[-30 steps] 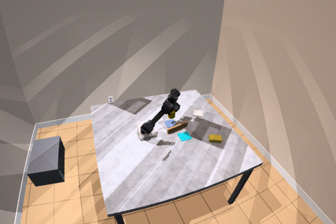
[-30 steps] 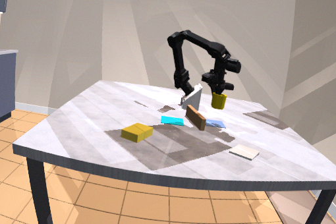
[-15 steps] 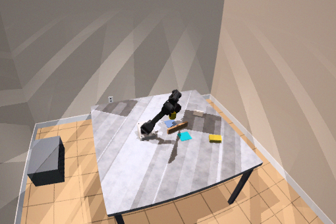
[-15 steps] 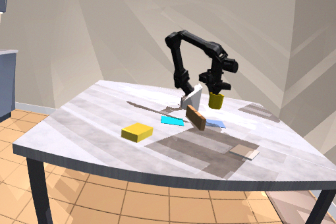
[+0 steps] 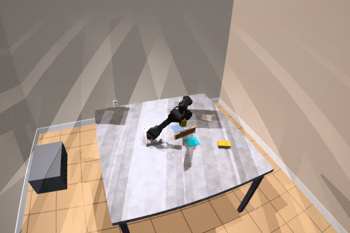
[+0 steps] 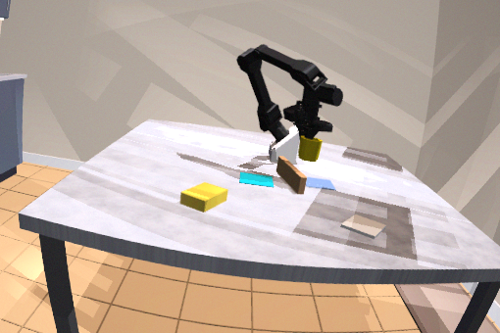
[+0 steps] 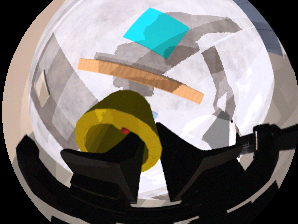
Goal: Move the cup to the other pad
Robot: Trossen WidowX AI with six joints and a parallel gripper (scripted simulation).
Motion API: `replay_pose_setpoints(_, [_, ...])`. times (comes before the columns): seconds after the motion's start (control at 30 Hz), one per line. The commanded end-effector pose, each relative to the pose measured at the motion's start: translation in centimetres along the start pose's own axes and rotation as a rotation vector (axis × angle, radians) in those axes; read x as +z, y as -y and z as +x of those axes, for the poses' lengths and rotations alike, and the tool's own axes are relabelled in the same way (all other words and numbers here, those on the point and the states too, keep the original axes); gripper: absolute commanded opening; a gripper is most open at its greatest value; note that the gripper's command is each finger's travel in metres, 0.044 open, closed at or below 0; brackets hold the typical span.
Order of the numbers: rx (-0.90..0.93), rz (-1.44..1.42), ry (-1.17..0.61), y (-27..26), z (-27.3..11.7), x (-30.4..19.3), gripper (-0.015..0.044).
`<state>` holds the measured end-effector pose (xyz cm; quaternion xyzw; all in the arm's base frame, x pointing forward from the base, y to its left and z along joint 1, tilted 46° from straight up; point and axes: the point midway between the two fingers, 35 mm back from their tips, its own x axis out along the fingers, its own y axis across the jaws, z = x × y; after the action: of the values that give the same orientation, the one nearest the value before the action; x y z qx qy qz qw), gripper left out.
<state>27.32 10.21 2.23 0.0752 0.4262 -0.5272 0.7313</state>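
Note:
The yellow cup point(image 5: 182, 123) point(image 6: 310, 149) point(image 7: 127, 102) hangs above the table, close to upright in the exterior view. My gripper point(image 6: 311, 134) point(image 7: 149, 125) is shut on its wall. A red marble point(image 7: 125, 131) shows inside the cup; any others are hidden. The blue pad point(image 5: 176, 128) point(image 6: 321, 184) lies on the table near the cup, mostly hidden behind the cup in the wrist view. The cyan pad point(image 5: 192, 141) point(image 6: 256, 179) point(image 7: 156, 32) lies bare on the other side of the wooden barrier.
The upright wooden barrier point(image 5: 184, 133) point(image 6: 291, 175) point(image 7: 140, 77) stands between the two pads. A yellow block point(image 5: 224, 144) point(image 6: 204, 196) lies beyond the cyan pad. A flat beige tile point(image 5: 206, 118) point(image 6: 364, 226) point(image 7: 43, 89) lies beyond the blue pad.

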Motion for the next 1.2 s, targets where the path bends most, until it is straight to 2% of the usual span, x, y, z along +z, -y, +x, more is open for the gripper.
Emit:
replay_pose_setpoints(0.0, [0.003, -0.004, 0.003, 0.3, -0.1, 1.0, 0.0000])
replay_pose_setpoints(1.17, [0.001, -0.004, 0.007, 3.7, -0.3, 11.7, 0.0000])
